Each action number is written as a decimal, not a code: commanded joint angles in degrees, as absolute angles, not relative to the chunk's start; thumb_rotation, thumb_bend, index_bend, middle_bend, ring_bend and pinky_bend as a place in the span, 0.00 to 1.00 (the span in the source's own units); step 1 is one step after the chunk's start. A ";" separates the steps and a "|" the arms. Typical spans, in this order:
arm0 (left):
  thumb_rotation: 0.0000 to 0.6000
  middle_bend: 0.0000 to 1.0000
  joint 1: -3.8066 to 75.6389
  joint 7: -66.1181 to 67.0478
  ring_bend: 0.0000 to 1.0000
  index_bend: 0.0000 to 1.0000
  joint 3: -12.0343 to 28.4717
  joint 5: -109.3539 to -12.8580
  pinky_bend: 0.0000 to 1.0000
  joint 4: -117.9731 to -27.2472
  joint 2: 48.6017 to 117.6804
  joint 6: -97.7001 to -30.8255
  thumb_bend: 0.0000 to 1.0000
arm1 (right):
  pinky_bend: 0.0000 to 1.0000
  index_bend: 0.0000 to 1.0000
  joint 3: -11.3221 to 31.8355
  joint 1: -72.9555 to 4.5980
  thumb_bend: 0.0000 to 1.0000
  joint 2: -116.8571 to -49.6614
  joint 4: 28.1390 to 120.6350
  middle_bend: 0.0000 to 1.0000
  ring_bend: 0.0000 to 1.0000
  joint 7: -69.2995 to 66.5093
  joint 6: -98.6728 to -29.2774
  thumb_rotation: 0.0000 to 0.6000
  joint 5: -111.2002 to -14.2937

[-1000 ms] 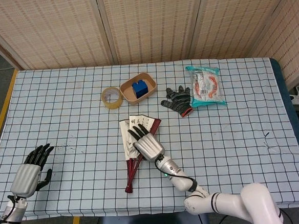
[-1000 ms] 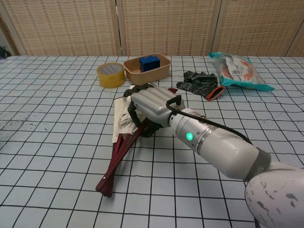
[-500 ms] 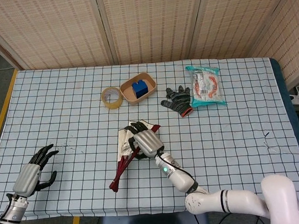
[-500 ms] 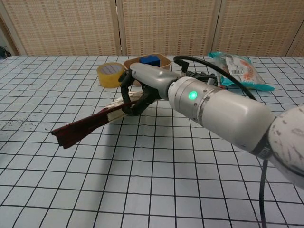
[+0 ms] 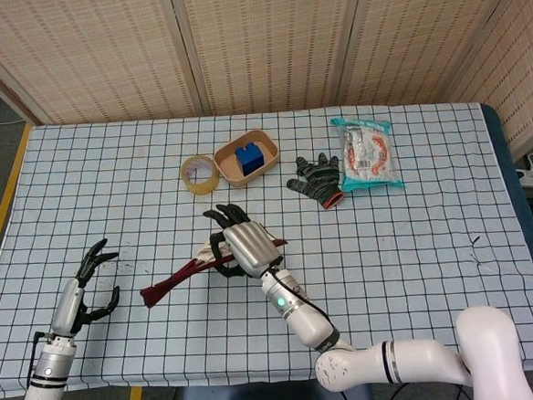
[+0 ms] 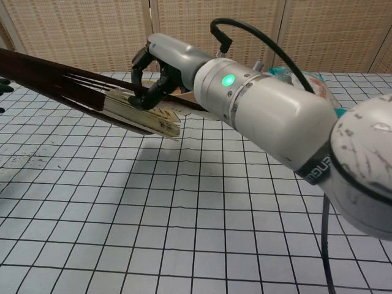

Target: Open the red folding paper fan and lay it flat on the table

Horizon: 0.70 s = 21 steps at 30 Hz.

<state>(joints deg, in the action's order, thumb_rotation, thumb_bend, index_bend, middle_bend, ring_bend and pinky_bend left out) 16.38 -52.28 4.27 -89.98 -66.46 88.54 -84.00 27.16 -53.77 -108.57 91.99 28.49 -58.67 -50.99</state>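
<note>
Sitting in the tan bowl (image 5: 247,168): blue block (image 5: 248,156).

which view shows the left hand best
The head view. There the left hand shows whole at the table's near-left edge, fingers spread, holding nothing. The chest view catches only dark fingertips at its left border, beside the fan that the right hand grips.

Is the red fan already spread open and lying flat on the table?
No, the right hand holds the fan up off the table, its paper folds bunched together.
</note>
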 commanded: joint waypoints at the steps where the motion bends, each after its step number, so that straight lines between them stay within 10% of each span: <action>1: 1.00 0.00 17.85 -57.10 0.00 0.34 7.65 -87.66 0.16 -68.42 93.91 -85.35 0.47 | 0.00 0.76 28.10 -55.92 0.39 -110.96 90.97 0.11 0.00 28.28 -59.95 1.00 -48.80; 8: 1.00 0.00 19.25 -54.48 0.00 0.19 7.18 -87.44 0.15 -72.63 95.56 -82.54 0.46 | 0.00 0.76 29.27 -59.62 0.39 -114.31 89.37 0.11 0.00 29.21 -60.50 1.00 -45.45; 21: 1.00 0.00 21.06 -55.25 0.00 0.22 6.05 -88.18 0.13 -73.25 96.58 -79.53 0.46 | 0.00 0.76 31.27 -63.05 0.39 -115.22 90.04 0.11 0.00 29.77 -62.35 1.00 -44.26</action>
<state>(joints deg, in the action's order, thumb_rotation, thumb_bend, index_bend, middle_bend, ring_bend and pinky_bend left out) 21.14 -54.61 6.55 -87.74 -72.65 96.96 -79.53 31.14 -62.94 -115.32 89.92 29.82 -62.30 -44.39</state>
